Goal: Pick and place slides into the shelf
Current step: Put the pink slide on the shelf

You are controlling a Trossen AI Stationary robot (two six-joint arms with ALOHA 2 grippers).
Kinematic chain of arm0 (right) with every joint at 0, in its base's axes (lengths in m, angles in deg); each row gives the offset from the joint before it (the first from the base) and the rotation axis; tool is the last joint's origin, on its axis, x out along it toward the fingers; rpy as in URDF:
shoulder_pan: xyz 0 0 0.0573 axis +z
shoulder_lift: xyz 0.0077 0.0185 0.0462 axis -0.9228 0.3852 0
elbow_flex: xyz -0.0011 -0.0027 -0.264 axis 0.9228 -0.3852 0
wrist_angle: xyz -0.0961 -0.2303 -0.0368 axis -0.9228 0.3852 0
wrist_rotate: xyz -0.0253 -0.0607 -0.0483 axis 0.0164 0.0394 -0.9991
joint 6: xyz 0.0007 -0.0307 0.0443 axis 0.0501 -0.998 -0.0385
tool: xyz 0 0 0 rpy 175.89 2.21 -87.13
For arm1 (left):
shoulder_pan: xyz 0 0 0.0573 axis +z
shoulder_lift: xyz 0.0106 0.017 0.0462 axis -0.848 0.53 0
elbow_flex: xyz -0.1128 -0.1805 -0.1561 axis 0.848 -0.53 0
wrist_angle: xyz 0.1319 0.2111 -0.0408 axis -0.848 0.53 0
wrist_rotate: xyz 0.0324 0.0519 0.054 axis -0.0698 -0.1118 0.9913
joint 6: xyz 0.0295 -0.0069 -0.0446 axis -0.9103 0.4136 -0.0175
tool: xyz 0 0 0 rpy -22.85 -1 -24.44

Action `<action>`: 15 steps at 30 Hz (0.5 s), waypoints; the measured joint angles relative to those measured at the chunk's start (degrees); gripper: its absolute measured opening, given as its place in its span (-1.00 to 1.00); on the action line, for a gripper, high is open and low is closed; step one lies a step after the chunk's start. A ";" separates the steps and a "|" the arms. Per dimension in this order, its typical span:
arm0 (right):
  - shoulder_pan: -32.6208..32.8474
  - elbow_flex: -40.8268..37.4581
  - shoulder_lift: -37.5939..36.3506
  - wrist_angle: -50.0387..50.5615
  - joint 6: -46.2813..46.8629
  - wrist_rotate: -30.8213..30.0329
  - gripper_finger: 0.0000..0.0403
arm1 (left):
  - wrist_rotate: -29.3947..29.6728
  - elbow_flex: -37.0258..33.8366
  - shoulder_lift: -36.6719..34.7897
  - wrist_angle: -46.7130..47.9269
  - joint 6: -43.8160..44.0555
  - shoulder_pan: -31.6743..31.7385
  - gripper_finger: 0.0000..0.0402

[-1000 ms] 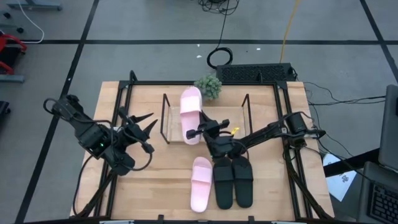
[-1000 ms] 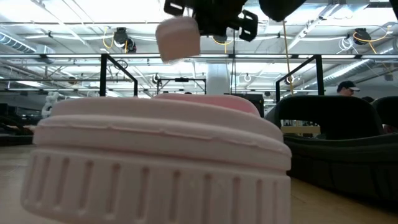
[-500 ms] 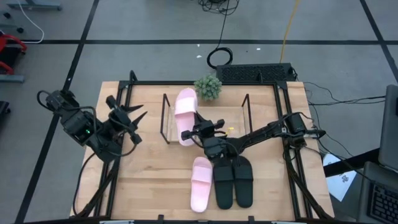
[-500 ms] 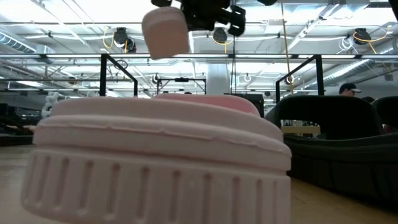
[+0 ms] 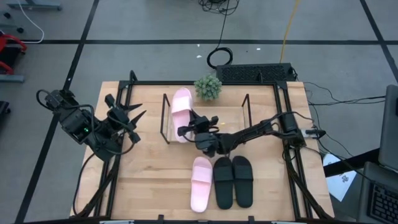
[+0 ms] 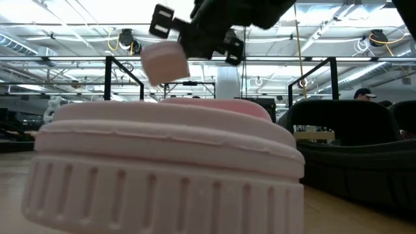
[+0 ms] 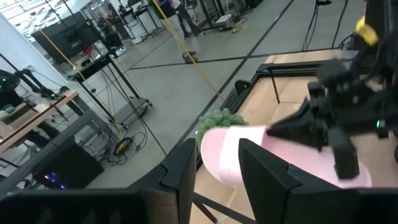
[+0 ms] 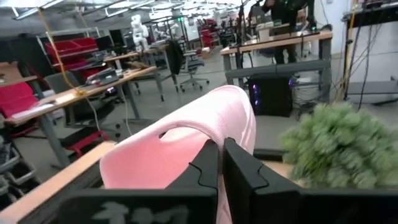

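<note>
Four slides in view: one pink slide (image 5: 180, 114) held over the shelf (image 5: 239, 121) at frame centre, pinched in the shut jaws of the right gripper (image 5: 200, 134); second pink slide (image 5: 201, 182) and black pair (image 5: 234, 180) flat on the desk (image 5: 155, 180), lower centre, just beside each other. Left gripper (image 5: 127, 118) at left, jaws parted, holding nothing. Small green plant (image 5: 208, 87) behind the shelf.

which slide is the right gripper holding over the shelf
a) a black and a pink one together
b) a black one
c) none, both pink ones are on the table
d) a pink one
d: the right gripper is shut on a pink slide above the shelf; the second pink slide and both black slides lie on the table.
</note>
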 joint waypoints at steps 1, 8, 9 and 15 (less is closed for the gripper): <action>-0.14 0.63 0.96 0.05 0.23 -0.04 -1.00 | -0.01 0.00 0.00 0.14 -0.02 0.00 -0.38; -0.26 3.71 3.73 0.15 -0.20 -3.79 -1.00 | -2.43 0.00 0.00 1.82 0.52 0.00 -0.38; -0.26 3.71 3.88 0.20 -0.18 -4.85 -1.00 | -2.50 0.00 0.00 1.85 0.57 0.00 -0.38; -0.28 3.69 4.75 2.99 4.66 -4.90 -1.00 | -2.54 0.00 0.00 1.96 0.59 0.00 -0.38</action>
